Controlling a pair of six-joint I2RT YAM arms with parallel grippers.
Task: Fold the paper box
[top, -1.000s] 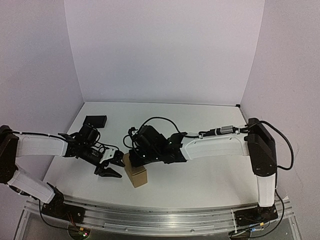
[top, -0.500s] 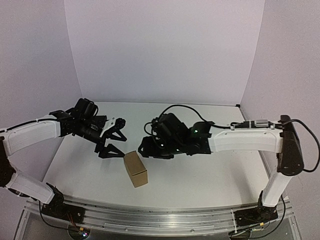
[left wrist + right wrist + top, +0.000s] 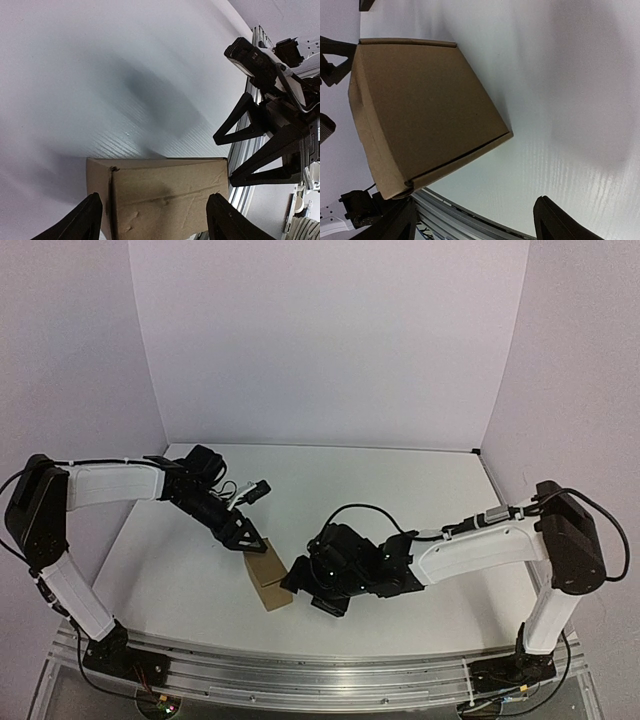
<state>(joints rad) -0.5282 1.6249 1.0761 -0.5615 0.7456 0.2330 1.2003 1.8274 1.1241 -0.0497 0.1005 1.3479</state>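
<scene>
Folded paper box (image 3: pixel 268 582) sits on the table (image 3: pixel 420 490), near the front edge. Left pincer (image 3: pixel 156 222) is wide, box right at its tips. Right pincer (image 3: pixel 474 216) is wide, empty, box just ahead.

The light is soft, bright and even. A diffuse shadow greys the blur-streaked table (image 3: pixel 75 100) beyond the left claw (image 3: pixel 156 217).

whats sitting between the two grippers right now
Only the paper box, closed up, with the left gripper behind it and the right gripper beside it; the top view shows this.
</scene>
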